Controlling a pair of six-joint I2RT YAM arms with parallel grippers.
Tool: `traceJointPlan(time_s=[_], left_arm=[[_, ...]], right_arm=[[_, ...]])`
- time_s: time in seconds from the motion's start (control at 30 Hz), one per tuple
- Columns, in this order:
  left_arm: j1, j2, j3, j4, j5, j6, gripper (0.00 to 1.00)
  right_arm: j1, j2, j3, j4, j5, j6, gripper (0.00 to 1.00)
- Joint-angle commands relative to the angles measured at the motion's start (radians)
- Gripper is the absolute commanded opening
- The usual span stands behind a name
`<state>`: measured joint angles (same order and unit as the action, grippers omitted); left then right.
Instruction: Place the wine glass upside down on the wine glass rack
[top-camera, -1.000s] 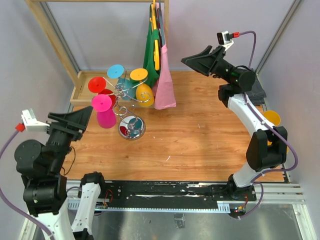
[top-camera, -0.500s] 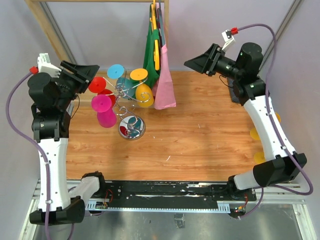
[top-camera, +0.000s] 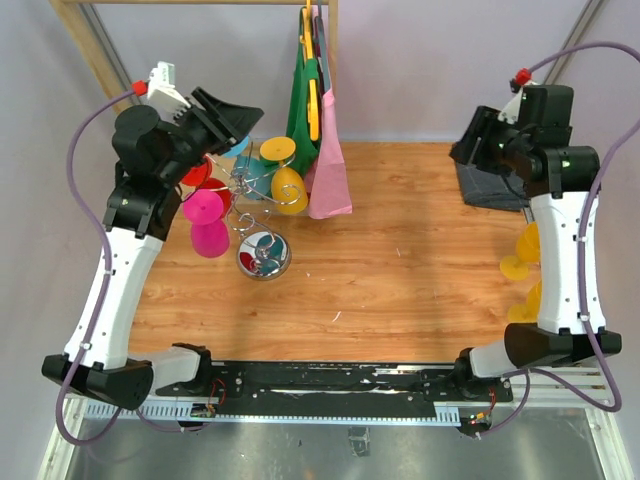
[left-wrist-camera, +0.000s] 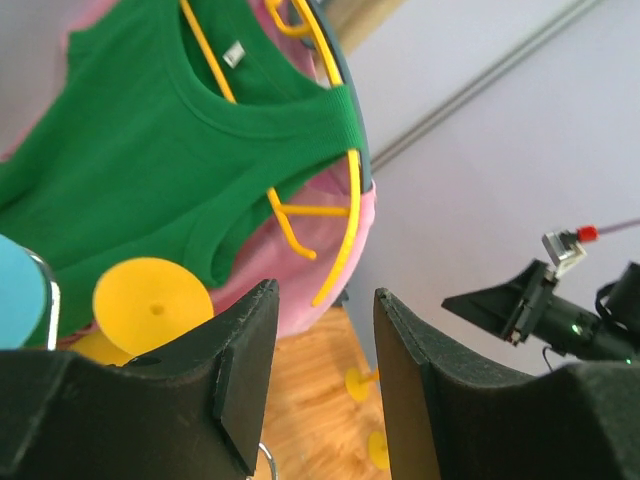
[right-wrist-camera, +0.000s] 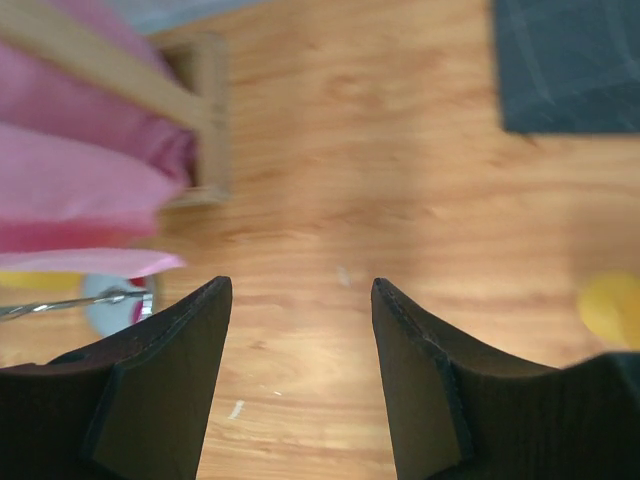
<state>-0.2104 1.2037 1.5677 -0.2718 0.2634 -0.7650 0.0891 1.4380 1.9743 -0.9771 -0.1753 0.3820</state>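
Chrome wine glass rack (top-camera: 264, 254), upper left of centre. Left gripper (top-camera: 238, 112), risen in the last half second to just above the rack, fingers apart, empty. Right gripper (top-camera: 468, 150), drawn back toward right edge, parted, empty. Yellow wine glass (top-camera: 516, 268) upright, right edge.

White arms (top-camera: 112, 285), black joints (top-camera: 140, 150), looping purple cables (top-camera: 586, 46) (red-capped plugs (top-camera: 139, 88)), black wedge-shaped tool fingers (left-wrist-camera: 245, 370).

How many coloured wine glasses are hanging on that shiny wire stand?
4 on the wine glass rack: pink glass front left, red glass behind it, blue glass at the back, mostly under the left gripper, yellow glass on the right. The gripper may hide more.
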Motion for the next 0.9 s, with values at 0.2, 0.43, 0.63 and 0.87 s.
traceJointPlan(time_s=[0.2,0.43,0.63,0.87], left_arm=[[-0.105,-0.011,0.014,0.038,0.020,0.080,0.48],[-0.171,-0.023,-0.008,-0.005,-0.001,0.090,0.47],[-0.209,-0.028,-0.019,-0.010,-0.010,0.072,0.47],[-0.258,-0.042,-0.023,-0.031,-0.034,0.081,0.47]], right_arm=[[-0.157,0.042,-0.126,-0.227,0.329,-0.113,0.61],[-0.245,0.042,-0.256,-0.204,0.451,-0.136,0.63],[-0.364,0.035,-0.347,-0.139,0.445,-0.120,0.63],[-0.406,0.095,-0.340,-0.137,0.450,-0.103,0.63]])
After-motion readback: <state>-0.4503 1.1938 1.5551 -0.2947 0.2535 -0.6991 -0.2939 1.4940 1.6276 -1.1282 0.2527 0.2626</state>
